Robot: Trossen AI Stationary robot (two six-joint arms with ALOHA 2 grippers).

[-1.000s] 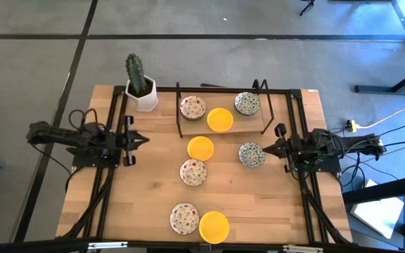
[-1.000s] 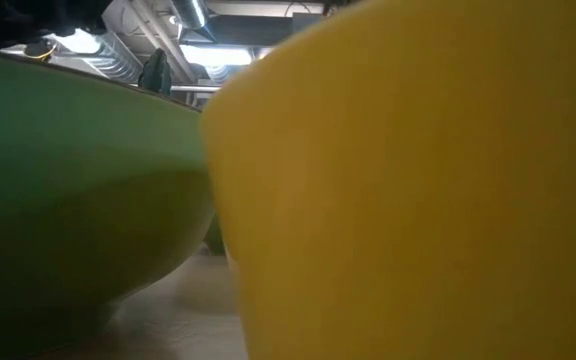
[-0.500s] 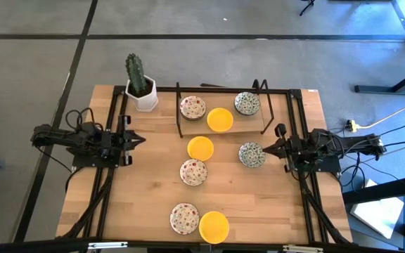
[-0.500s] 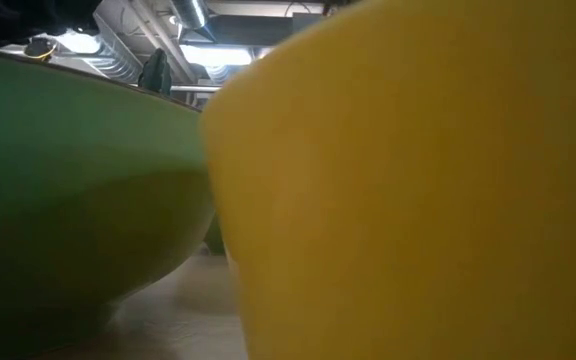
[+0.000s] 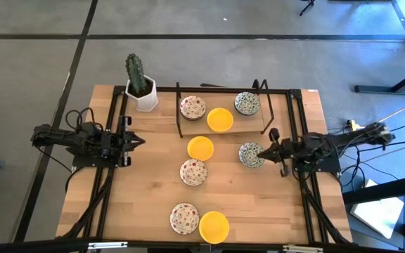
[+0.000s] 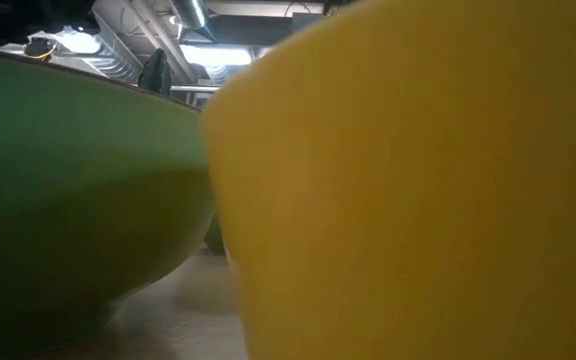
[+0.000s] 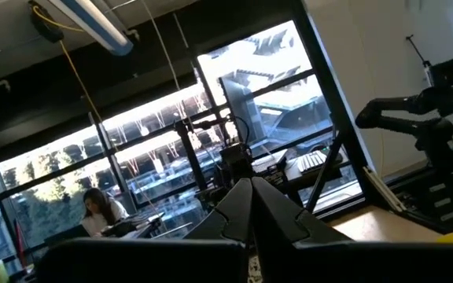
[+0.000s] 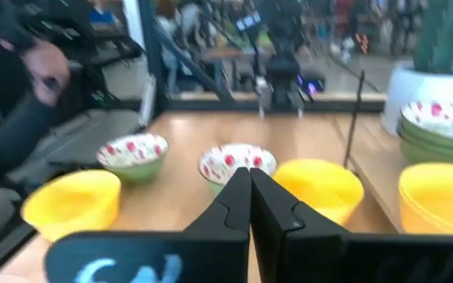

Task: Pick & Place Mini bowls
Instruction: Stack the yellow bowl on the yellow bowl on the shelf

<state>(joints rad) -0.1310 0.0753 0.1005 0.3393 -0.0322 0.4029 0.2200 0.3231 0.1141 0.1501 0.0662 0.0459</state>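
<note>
The right claw (image 5: 260, 150), clenched and empty, stood nearest; the green-grey bowl (image 5: 249, 154) lay just under its tip; the left claw (image 5: 140, 140), clenched, waited far off.

Three bowls are plain yellow: one on the far rack (image 5: 220, 119), one mid-table (image 5: 200, 148), one at the near edge (image 5: 214, 227). Three are white with red speckles: far (image 5: 193, 107), middle (image 5: 193, 172), near (image 5: 184, 218). Two carry a green-grey pattern: on the rack's right (image 5: 247, 103) and right of centre (image 5: 251, 154). The cactus (image 5: 136, 74) is green in a white pot (image 5: 145, 98). The table (image 5: 139, 197) is pale wood, the rack (image 5: 188, 133) black.
</note>
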